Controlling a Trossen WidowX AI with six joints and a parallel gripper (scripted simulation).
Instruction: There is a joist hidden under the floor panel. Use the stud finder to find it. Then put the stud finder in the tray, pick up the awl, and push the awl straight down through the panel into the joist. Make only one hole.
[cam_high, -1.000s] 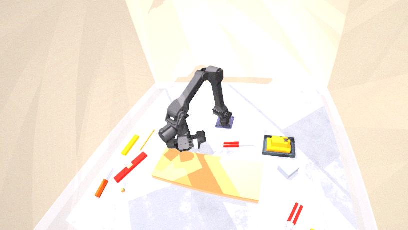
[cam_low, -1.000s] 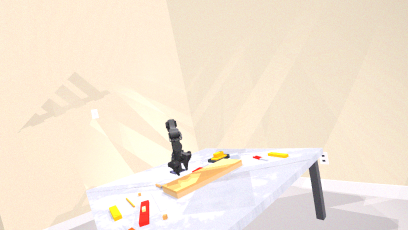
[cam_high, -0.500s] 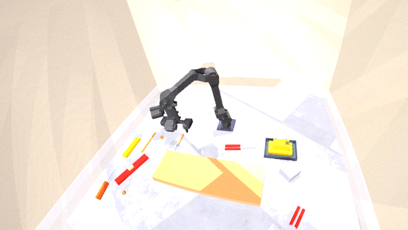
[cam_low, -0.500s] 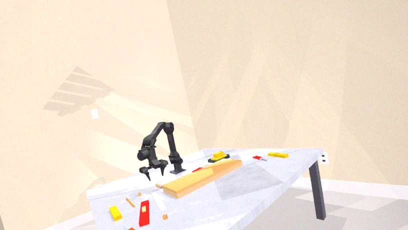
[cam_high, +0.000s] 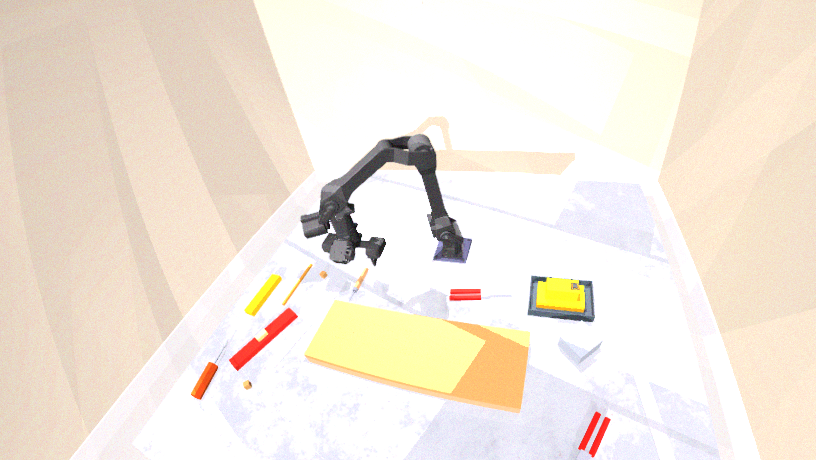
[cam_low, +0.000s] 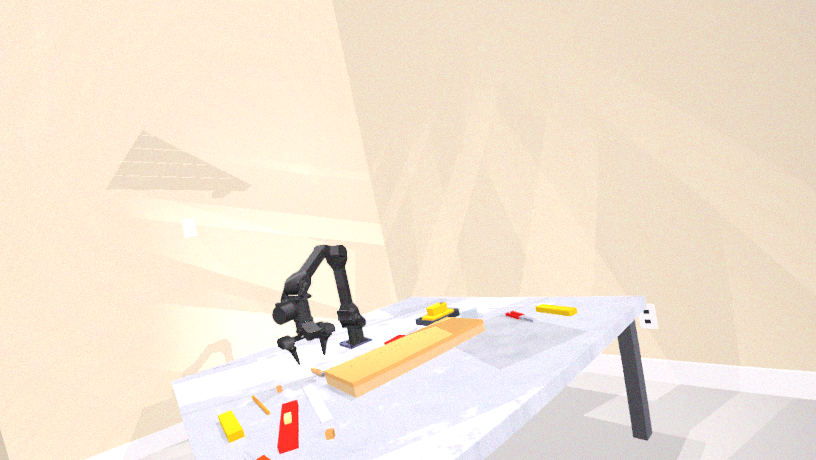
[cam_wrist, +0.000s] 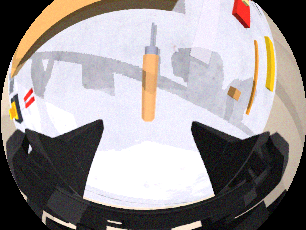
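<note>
The awl (cam_high: 360, 278) (cam_low: 316, 371) (cam_wrist: 149, 85), with an orange handle and a thin grey tip, lies flat on the table just off the panel's left end. My gripper (cam_high: 361, 257) (cam_low: 310, 352) (cam_wrist: 148, 124) is open and empty, hanging a little above the awl's handle end, fingers pointing down. The tan floor panel (cam_high: 400, 348) (cam_low: 400, 354) (cam_wrist: 87, 2) lies flat in the middle of the table. The yellow stud finder (cam_high: 560, 294) (cam_low: 438, 309) sits in the dark grey tray (cam_high: 534, 311) (cam_low: 453, 313) at the right.
Left of the awl lie an orange pencil (cam_high: 297, 284) (cam_wrist: 256, 75), a yellow bar (cam_high: 262, 294) (cam_wrist: 269, 62), a red level (cam_high: 264, 338) (cam_wrist: 241, 7) and a red-handled screwdriver (cam_high: 204, 380). A red tool (cam_high: 465, 294) lies behind the panel, a grey block (cam_high: 580, 349) to its right.
</note>
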